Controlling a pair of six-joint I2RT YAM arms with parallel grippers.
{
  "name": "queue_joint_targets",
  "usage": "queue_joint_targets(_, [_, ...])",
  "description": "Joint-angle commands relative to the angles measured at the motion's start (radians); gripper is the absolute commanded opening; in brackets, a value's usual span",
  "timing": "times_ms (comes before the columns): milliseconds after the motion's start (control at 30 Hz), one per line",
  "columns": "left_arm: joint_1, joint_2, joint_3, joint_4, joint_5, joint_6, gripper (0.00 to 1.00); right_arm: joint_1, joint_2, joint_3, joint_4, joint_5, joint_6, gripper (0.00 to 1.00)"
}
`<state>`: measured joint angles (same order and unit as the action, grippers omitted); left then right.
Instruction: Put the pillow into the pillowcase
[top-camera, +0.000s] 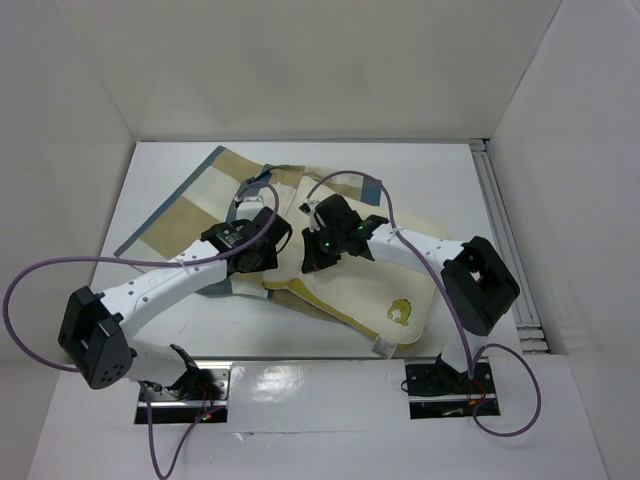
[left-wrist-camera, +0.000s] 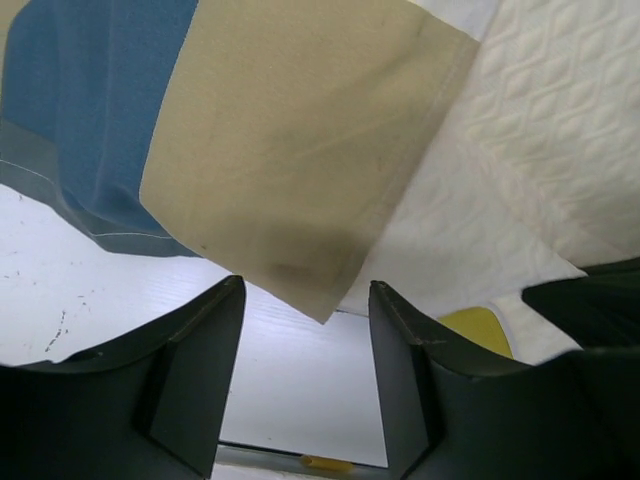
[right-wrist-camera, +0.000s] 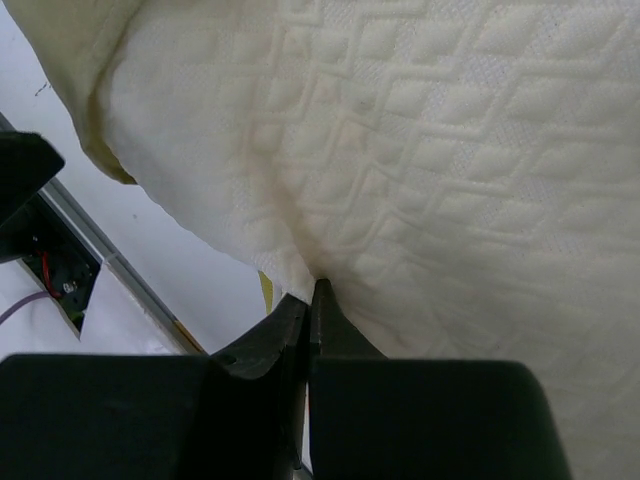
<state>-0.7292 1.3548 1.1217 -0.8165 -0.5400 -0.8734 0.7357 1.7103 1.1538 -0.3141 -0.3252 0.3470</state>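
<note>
A soft, cream-yellow quilted pillow (top-camera: 350, 290) with yellow piping lies on the white tabletop (top-camera: 450, 190), right of centre. Its corner with the small yellow emblem (top-camera: 400, 312) and the white tag (top-camera: 380, 347) points toward the arm bases. The large fabric pillowcase (top-camera: 190, 210) in blue, tan and cream checks lies spread to the left and behind it. The pillow's far-left part overlaps the pillowcase (how far it sits inside, if at all, cannot be told from above).

The left pincer (top-camera: 262, 250) sits at the near edge of the pillowcase, just beside the pillow. In the left wrist view, the left pincer (left-wrist-camera: 305, 300) stands spread, with nothing between its two dark fingers (left-wrist-camera: 200, 360). A tan corner of the pillowcase (left-wrist-camera: 290, 130) hangs just beyond the gap, untouched by either finger. The quilted pillow (left-wrist-camera: 540, 130) lies behind that corner to the right, and bare tabletop (left-wrist-camera: 100, 280) shows to the left.

The right pincer (top-camera: 315, 255) sits on the pillow's left part, near the left pincer. In the right wrist view, the right pincer (right-wrist-camera: 315, 292) is pressed together and pinches a small pucker of the pillow (right-wrist-camera: 450, 180) cover at its tips.
</note>
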Motion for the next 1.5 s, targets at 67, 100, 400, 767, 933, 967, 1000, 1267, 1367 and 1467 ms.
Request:
queue_joint_targets(67, [0.005, 0.073, 0.018, 0.020, -0.063, -0.032, 0.63, -0.002, -0.017, 0.050, 0.023, 0.037, -0.011, 0.00])
queue_joint_targets(100, [0.005, 0.082, 0.018, 0.020, -0.063, -0.021, 0.63, -0.002, -0.017, 0.050, 0.023, 0.037, -0.020, 0.00])
queue_joint_targets(400, [0.014, 0.115, 0.027, 0.065, -0.029, 0.013, 0.53, -0.002, -0.017, 0.050, 0.023, 0.046, -0.020, 0.00])
queue_joint_targets(767, [-0.008, 0.081, 0.182, 0.109, 0.190, 0.155, 0.00, -0.002, -0.035, 0.072, 0.023, 0.046, -0.020, 0.00])
queue_joint_targets(933, [-0.044, 0.027, 0.221, 0.211, 0.546, 0.192, 0.00, -0.002, -0.044, 0.106, 0.043, 0.046, 0.001, 0.00])
queue_joint_targets(967, [-0.032, 0.027, 0.192, 0.211, 0.557, 0.180, 0.00, -0.002, -0.044, 0.106, 0.053, 0.046, 0.001, 0.00])
queue_joint_targets(1000, [-0.023, 0.017, 0.166, 0.221, 0.557, 0.180, 0.00, -0.002, -0.044, 0.106, 0.067, 0.046, 0.010, 0.00])
queue_joint_targets(1267, [0.024, 0.006, 0.114, 0.105, 0.416, 0.171, 0.26, 0.037, -0.064, 0.047, 0.104, 0.025, 0.047, 0.00])
queue_joint_targets(1367, [0.042, 0.018, 0.229, 0.014, 0.324, 0.200, 0.54, 0.047, -0.106, 0.070, 0.029, 0.092, 0.058, 0.07])
queue_joint_targets(1467, [0.085, 0.070, 0.338, -0.009, 0.291, 0.260, 0.72, 0.047, -0.179, 0.099, -0.077, 0.251, 0.058, 0.57])
